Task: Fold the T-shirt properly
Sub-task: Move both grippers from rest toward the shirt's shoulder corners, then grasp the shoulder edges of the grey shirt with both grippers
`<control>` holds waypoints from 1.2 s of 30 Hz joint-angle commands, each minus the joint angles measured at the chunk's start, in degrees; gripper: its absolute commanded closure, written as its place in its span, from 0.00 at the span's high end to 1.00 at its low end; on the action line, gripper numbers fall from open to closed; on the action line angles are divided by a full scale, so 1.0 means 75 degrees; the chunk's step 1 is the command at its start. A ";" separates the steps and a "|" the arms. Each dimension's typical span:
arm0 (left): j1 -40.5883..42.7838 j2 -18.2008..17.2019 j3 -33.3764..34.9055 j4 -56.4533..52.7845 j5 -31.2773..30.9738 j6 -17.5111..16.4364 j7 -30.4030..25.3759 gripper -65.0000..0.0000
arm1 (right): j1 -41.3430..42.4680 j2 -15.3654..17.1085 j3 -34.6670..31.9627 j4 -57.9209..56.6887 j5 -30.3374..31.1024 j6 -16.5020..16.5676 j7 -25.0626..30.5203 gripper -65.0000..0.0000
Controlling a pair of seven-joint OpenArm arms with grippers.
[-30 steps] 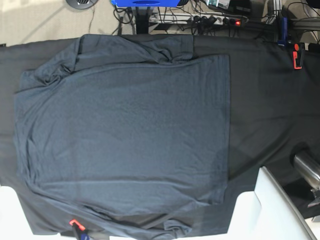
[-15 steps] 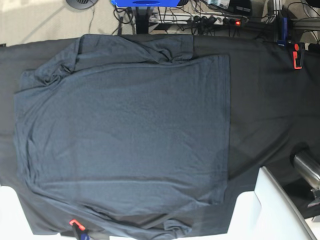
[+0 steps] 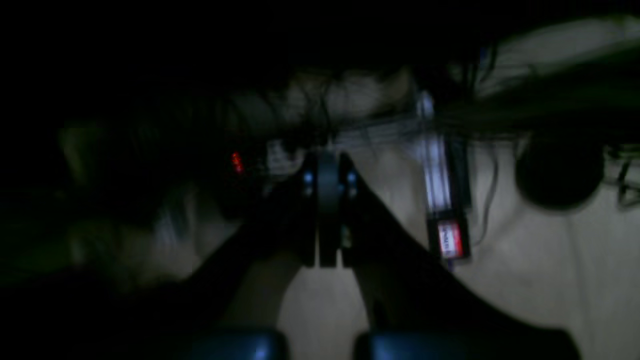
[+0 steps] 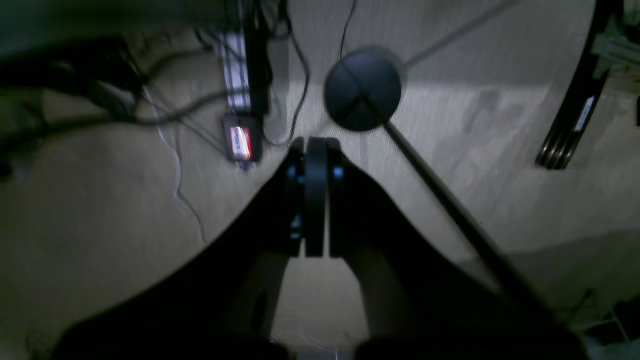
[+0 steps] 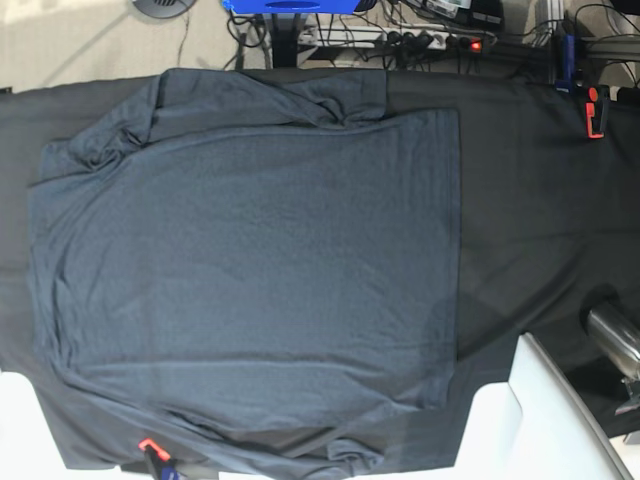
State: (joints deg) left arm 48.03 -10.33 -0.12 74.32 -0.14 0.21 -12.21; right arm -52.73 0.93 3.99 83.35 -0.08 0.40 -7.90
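Note:
The dark slate-grey T-shirt (image 5: 250, 280) lies spread flat on the black table cloth (image 5: 540, 220). Its straight hem is at the right and its shoulders at the left. One sleeve is bunched at the top (image 5: 270, 95), the other at the bottom edge (image 5: 330, 455). Neither gripper shows in the base view. In the left wrist view my left gripper (image 3: 327, 170) is shut and empty over the floor. In the right wrist view my right gripper (image 4: 315, 155) is shut and empty, also over the floor. No shirt shows in either wrist view.
A white arm part (image 5: 545, 420) and a metal tube (image 5: 615, 335) stand at the lower right. Red clamps (image 5: 595, 112) (image 5: 150, 447) pin the cloth. A power strip (image 5: 440, 42) and cables lie beyond the far edge. A round black base (image 4: 362, 90) is on the floor.

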 commanded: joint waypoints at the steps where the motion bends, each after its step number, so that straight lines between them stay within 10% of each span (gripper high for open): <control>1: 0.0295 -0.0059 0.0010 0.0610 0.0013 0.0013 -0.0183 0.00 | -0.0219 0.0058 0.0154 0.0520 0.0016 -0.0071 0.0122 0.00; 9: 0.0705 -0.0047 0.0092 0.2392 -0.0046 0.0013 -0.0125 0.00 | -0.0571 0.0105 0.0470 0.3345 0.0028 0.0011 -0.0687 0.02; 13: 0.0447 -0.0094 0.0104 0.2404 -0.0972 0.0002 -0.0125 0.21 | -0.0020 0.0105 0.0517 0.4201 0.0028 0.1206 -0.2094 0.02; 18: 0.0330 -0.0094 0.0104 0.2404 -0.2120 -0.0620 -0.0160 0.22 | 0.0695 0.0058 0.0529 0.4236 0.0028 0.2542 -0.2903 0.01; 24: 0.0236 -0.0094 0.0045 0.2404 -0.2132 -0.0819 -0.0160 0.22 | 0.1527 -0.0270 0.0881 0.4224 -0.0019 0.0784 -0.3946 0.00; 30: 0.0072 -0.0094 0.0092 0.2392 -0.2132 -0.0819 -0.0136 0.22 | 0.2149 -0.0259 0.0998 0.4236 -0.0113 0.0761 -0.5071 0.03; 36: -0.0057 -0.0094 0.0092 0.2380 -0.2132 -0.0819 -0.0125 0.22 | 0.2113 -0.0294 0.0904 0.4236 -0.0605 0.0761 -0.3993 0.40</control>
State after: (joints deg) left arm 47.13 -10.81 0.60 91.48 -15.94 -5.87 -12.03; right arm -36.73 -1.41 10.44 114.15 -4.36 6.42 -38.17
